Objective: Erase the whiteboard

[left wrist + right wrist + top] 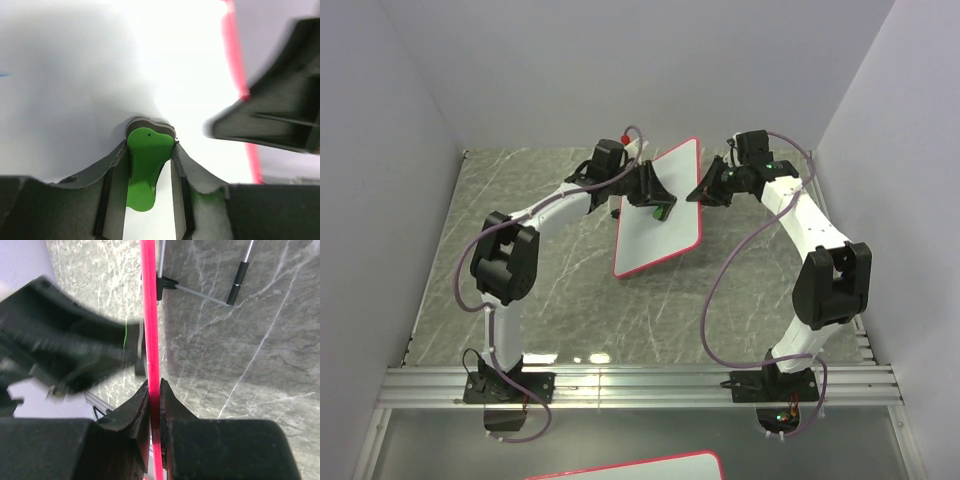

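Green eraser (146,165) is clamped between the closed fingers of the left tool (658,205) and pressed against the whiteboard (660,245). The whiteboard stands tilted at upper centre of the top view, over the grey tabletop (550,300). Its red rim (150,315) on the right edge is pinched tight by the right tool (154,392).

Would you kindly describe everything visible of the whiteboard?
The whiteboard is a white rectangle with rounded corners and a thin red-pink rim, on wire legs with black feet. It stands raised and tilted over the table. The right pincer clamps its rim; the left pincer holds a green eraser against its face.
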`<state>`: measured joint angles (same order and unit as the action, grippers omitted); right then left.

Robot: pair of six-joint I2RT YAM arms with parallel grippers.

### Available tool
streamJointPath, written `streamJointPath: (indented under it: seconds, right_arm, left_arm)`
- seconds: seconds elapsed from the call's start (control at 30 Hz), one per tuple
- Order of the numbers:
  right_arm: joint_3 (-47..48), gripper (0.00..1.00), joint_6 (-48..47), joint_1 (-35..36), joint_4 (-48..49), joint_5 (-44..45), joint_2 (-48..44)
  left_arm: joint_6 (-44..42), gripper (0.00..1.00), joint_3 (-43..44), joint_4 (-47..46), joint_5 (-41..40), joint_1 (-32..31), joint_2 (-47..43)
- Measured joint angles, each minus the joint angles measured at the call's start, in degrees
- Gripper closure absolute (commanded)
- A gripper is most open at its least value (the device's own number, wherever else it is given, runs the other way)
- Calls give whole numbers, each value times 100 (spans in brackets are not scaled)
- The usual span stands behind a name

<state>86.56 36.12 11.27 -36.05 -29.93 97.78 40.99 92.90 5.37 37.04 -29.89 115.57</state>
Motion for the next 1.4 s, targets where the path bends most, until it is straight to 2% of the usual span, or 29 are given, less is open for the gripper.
streamJointPath:
  seconds: [0.17,0.3,0.67,1.03,1.4]
  right_arm:
    - [0,100,-42,-2,-9,24,0]
    - [0,100,-59,-2,-13,24,0]
    - [-201,100,13,-2,-28,11,-114]
    - [-284,100,101,20,-22,4,-166]
    - [-245,100,153,118,-83,114,-166]
  left_arm:
    - [-168,100,-282,26,-330,393,208]
    - [-385,100,-55,142,-603,621,553]
    - [-457,100,2269,636,-750,1016,2306]
    - [-634,100,2374,605,-664,935,2352]
    - [-1139,100,2498,774,-402,273,1759]
